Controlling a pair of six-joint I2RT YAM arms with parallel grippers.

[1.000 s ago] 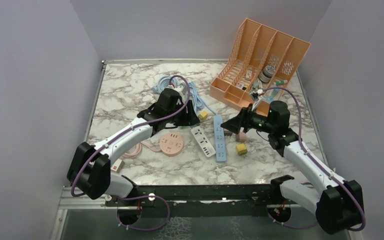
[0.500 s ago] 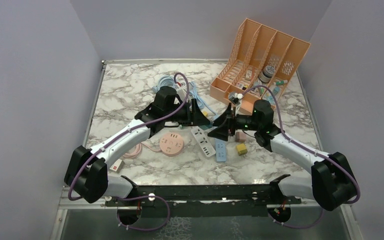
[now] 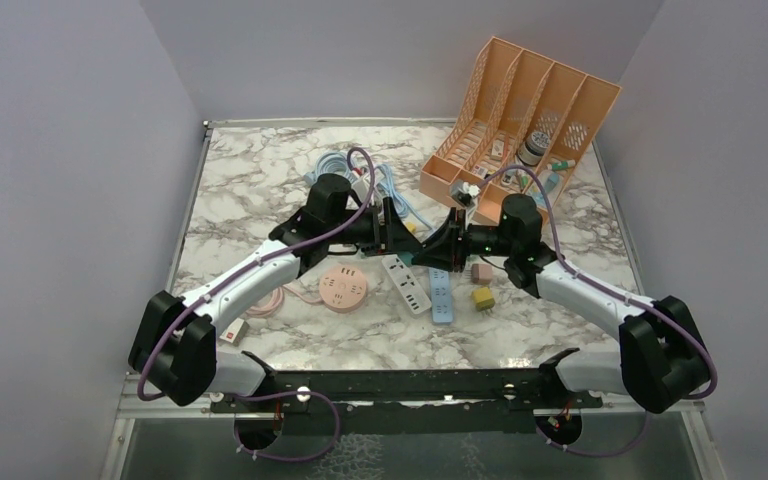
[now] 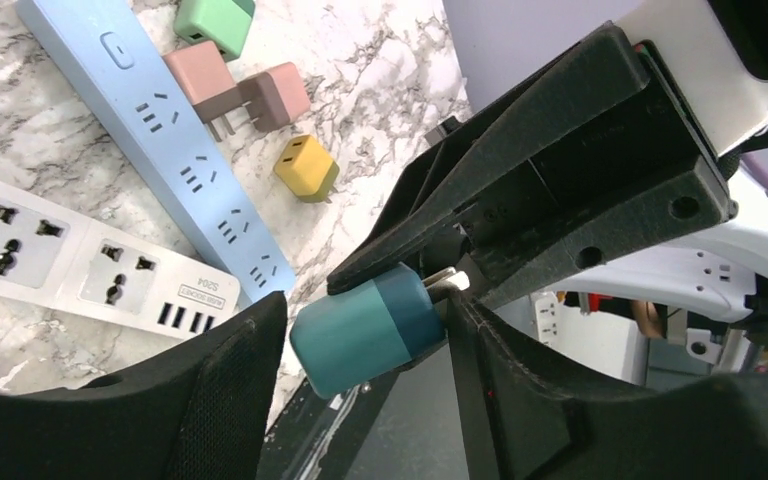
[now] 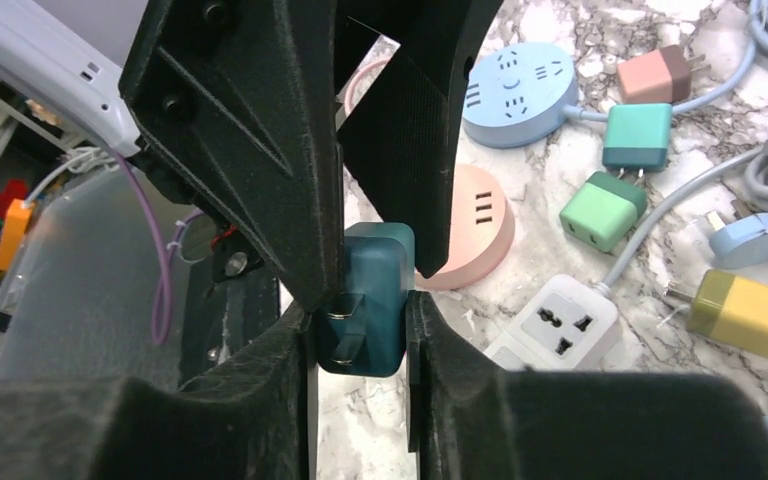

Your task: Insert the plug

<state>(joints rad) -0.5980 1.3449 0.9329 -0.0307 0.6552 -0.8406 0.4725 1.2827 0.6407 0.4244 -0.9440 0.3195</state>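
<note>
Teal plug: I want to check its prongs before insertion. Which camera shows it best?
Left wrist: the teal plug shows side-on, body and a metal prong, held by the right gripper. Right wrist shows it too, but hemmed in by fingers. Top external hides it where the grippers meet.

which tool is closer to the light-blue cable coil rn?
Left. The left tool sits a short way right of the cable coil; the right tool is farther right, both meeting at the teal plug.
</note>
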